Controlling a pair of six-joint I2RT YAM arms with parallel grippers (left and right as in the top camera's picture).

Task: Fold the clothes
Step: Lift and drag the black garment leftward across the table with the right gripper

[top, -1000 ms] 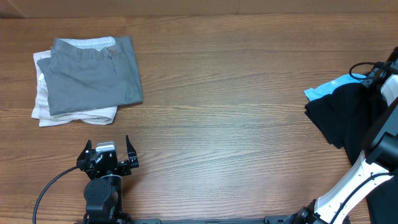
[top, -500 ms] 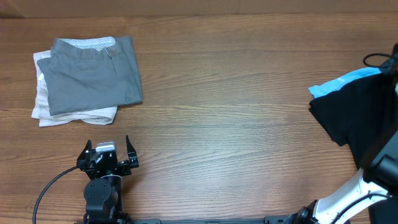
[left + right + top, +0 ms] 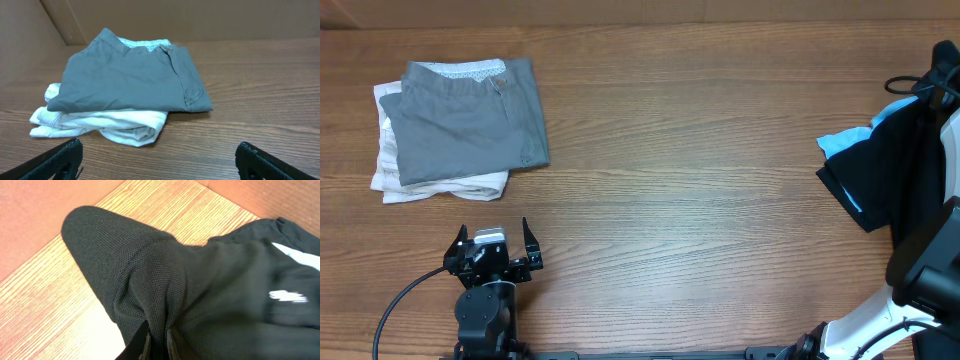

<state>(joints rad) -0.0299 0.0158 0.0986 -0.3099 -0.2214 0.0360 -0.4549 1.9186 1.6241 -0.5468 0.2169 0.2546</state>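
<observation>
The black shirt [image 3: 892,170] hangs bunched at the table's right edge, with a light blue shirt [image 3: 844,141] showing at its left side. In the right wrist view my right gripper [image 3: 157,342] is shut on a pinched fold of the black shirt [image 3: 200,270], whose mesh cloth fills the view. A blurred white print [image 3: 287,296] shows on it. Near the front left edge my left gripper [image 3: 494,230] stands wide open with nothing between its fingers, well short of the folded pile; the left wrist view shows the same of the left gripper [image 3: 159,146].
A folded grey garment [image 3: 470,115] lies on a folded white one [image 3: 440,186] at the far left. The left wrist view shows the grey garment [image 3: 130,75] and the white one [image 3: 110,122] straight ahead. The right arm [image 3: 930,270] rises along the right edge.
The right arm has shifted at the right edge, and the black shirt has drawn narrower and nearer that edge. More blue shows along its left side. The left arm has not moved.
</observation>
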